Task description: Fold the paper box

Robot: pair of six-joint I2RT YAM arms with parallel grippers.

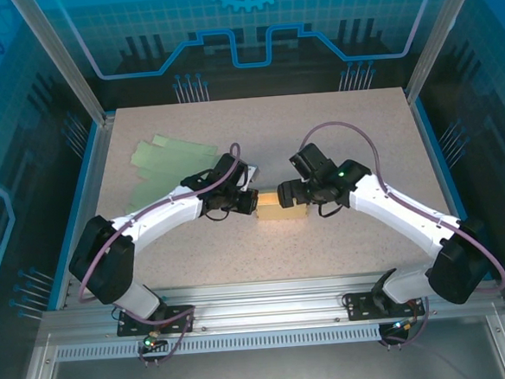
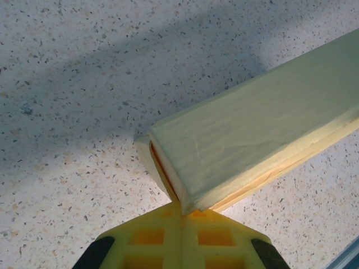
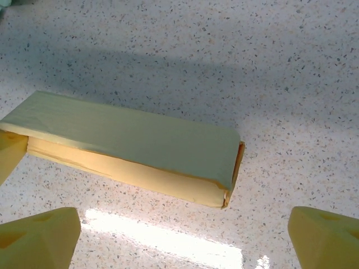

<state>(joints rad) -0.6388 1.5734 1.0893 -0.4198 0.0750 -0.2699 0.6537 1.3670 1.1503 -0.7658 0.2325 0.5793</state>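
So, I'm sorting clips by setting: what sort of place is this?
Probably a robotics lab cell: aluminium frame, blue printed panels enclosing a speckled table, left arm and right arm bolted at its edge.

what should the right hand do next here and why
Probably ease the right hand forward and press the end flap nearest it flush. That hand is wide open and holds nothing, the left hand is shut on the other end of the paper box, and a thin gap shows along the flap's edge.
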